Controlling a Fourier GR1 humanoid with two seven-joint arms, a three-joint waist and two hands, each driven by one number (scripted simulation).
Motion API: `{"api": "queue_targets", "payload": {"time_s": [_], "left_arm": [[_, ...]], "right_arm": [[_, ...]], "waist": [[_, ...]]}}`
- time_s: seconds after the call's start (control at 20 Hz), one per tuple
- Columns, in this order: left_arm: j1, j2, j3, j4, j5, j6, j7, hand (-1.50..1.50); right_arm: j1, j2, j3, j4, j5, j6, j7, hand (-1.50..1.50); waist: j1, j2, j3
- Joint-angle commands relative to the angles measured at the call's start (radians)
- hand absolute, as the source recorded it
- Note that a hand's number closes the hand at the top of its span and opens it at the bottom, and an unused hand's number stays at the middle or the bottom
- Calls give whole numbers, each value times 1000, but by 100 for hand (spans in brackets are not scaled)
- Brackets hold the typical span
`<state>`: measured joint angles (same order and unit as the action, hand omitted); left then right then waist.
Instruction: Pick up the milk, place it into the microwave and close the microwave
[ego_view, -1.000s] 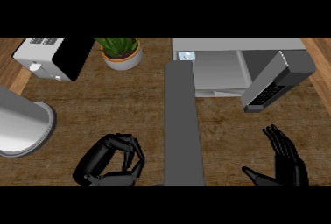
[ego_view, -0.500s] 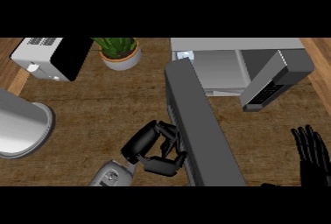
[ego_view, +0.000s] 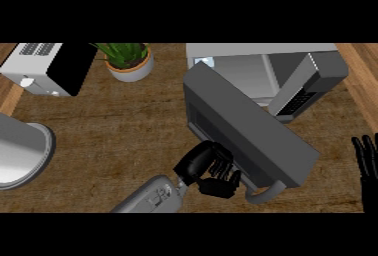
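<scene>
At far left stood a toaster (ego_view: 44, 67), below it a grey round vessel (ego_view: 22, 155), then a potted plant (ego_view: 129, 60).

The left hand (ego_view: 210, 170) lay against the outer face of the microwave door (ego_view: 244, 130), its fingers bent inward and close together, not wrapped round the handle (ego_view: 266, 194). The door stood at an angle, partly open, across the front of the microwave (ego_view: 295, 75).

A small pale shape (ego_view: 204, 62) just inside the cavity's left edge was probably the milk; this could not be confirmed. A milk carton is likely light and thin-walled, and is best gripped across its mid-body.

The door is judged rigid and hinged; pushing near the handle end suits it.

The right hand (ego_view: 365, 165) rested at the right edge, fingers straight and slightly apart.
</scene>
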<state>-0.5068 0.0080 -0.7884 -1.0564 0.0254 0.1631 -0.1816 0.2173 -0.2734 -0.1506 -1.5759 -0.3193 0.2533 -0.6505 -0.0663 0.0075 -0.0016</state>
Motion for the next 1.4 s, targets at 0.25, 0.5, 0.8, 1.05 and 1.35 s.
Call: {"api": "queue_targets", "payload": {"time_s": [0.25, 0.5, 0.8, 1.05, 1.35], "left_arm": [[-174, -8, -154, 97, 258, 115, 21, -150], [-234, -8, -117, 88, 355, 158, -63, 150], [-347, -8, -70, 116, 448, 176, -111, 150], [-433, -8, -44, 172, 512, 190, -101, 150], [-498, -8, -39, 226, 558, 227, -126, 150]], "right_arm": [[-53, -41, 50, -122, -43, 66, 98, -150], [-72, -62, 70, -169, -75, 116, 114, -150], [-123, -106, 66, -210, -118, 144, 169, -150], [-153, -119, 60, -239, -134, 138, 193, -150], [-168, -151, 67, -261, -182, 175, 235, -150]], "waist": [[-83, 19, -3], [-142, 33, -5], [-199, 46, -5], [-243, 56, -3], [-286, 66, -1]]}}
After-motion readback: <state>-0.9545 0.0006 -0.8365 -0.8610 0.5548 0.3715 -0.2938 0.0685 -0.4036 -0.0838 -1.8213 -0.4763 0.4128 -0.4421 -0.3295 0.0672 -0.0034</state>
